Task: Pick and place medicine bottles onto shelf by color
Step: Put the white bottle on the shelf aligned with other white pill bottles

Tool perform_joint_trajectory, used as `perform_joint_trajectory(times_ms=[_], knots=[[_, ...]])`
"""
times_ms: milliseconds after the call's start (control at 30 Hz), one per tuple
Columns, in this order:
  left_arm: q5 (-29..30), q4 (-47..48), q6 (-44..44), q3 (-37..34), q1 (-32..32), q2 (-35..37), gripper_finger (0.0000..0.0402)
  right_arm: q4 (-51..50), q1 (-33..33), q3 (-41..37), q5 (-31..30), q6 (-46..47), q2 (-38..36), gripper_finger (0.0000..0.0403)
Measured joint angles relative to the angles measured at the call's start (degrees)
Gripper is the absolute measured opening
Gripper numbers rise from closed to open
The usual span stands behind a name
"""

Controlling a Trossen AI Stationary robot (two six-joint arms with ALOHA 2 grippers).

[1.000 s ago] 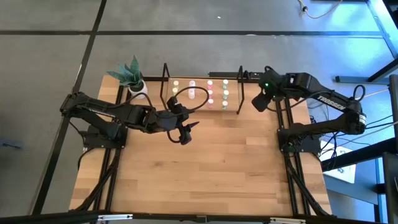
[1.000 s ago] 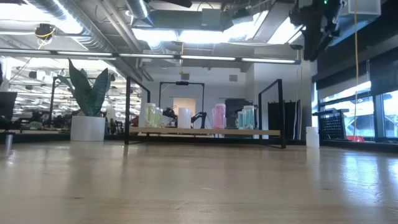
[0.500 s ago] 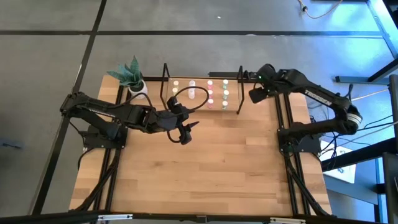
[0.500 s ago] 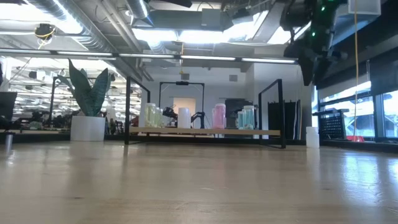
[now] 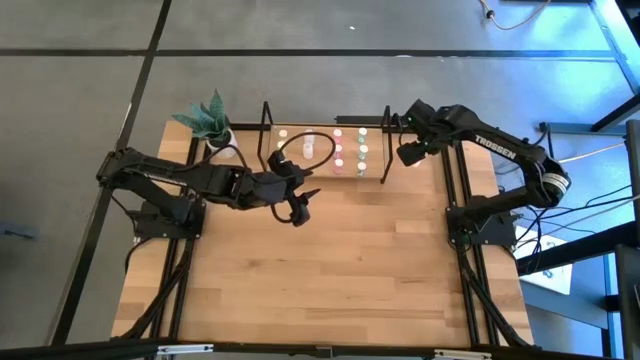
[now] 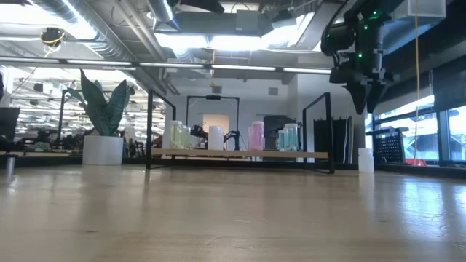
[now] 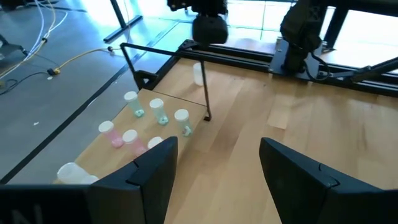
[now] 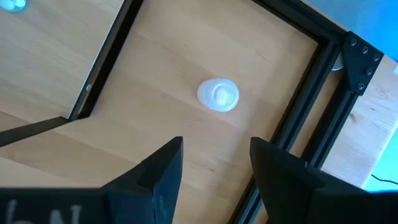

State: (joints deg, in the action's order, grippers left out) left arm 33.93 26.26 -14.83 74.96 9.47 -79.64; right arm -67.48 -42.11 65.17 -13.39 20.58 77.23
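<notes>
High view: the shelf (image 5: 325, 150) stands at the far edge of the bench (image 5: 330, 270), with the medicine bottles (image 5: 337, 150) on its board in short rows, pale yellow at one end, then white, pink and green. A plant pot (image 5: 222, 143) with green leaves stands just beside the shelf's left end. The left gripper (image 5: 303, 205) is in front of the shelf over the bench, and it holds nothing. The right gripper (image 5: 410, 152) is near the shelf's right end. On the right arm the white word "TROSSEN" can be read.

Low view: the shelf (image 6: 240, 153) is seen far across the bench. On it stand yellowish bottles at the left, a white one, a pink one and greenish ones at the right. A single white bottle (image 6: 365, 160) stands on the bench, outside the shelf's right frame. The right gripper (image 6: 362, 91) hangs above this bottle, apart from it.

Left wrist view: the left gripper (image 7: 214, 168) has its fingers wide apart and empty. Green, pink and white bottles stand on the shelf (image 7: 118, 155) ahead.

Right wrist view: the right gripper (image 8: 214, 165) is open with nothing between the fingers. The single white bottle (image 8: 218, 94) stands on the bench beyond them, between the shelf's frame and the black rail.
</notes>
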Motion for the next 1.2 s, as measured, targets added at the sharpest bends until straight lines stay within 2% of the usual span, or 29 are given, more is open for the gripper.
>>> perform_joint_trajectory(times_ms=[133,400,667,833,967,1100,1200], knots=[[-0.04,0.01,-0.04,0.0,-0.64,0.0,0.0221,-0.04,0.0,0.0,0.83,0.11,-0.02,0.0188],[-0.08,0.04,0.35,0.0,-0.68,0.0,0.0221,-0.07,0.0,0.0,8.61,0.19,-0.02,0.0188],[-0.14,0.04,0.38,0.0,-0.68,0.0,0.0221,-0.07,0.0,0.01,8.52,7.82,-0.02,0.0188],[-0.15,0.04,0.38,0.0,-0.68,0.0,0.0221,-0.82,0.0,0.02,8.35,7.74,-0.02,0.0188],[-0.15,0.06,0.39,0.0,-0.68,0.0,0.0221,-1.99,0.0,0.02,4.04,7.67,-0.04,0.0188],[-0.15,0.07,0.38,0.0,-0.68,0.0,0.0221,-1.79,-0.97,0.02,5.24,6.09,-0.07,0.0192],[-0.15,0.07,0.4,0.0,-0.68,0.0,0.0221,-1.17,-2.04,0.02,5.61,5.88,-0.07,0.021]])
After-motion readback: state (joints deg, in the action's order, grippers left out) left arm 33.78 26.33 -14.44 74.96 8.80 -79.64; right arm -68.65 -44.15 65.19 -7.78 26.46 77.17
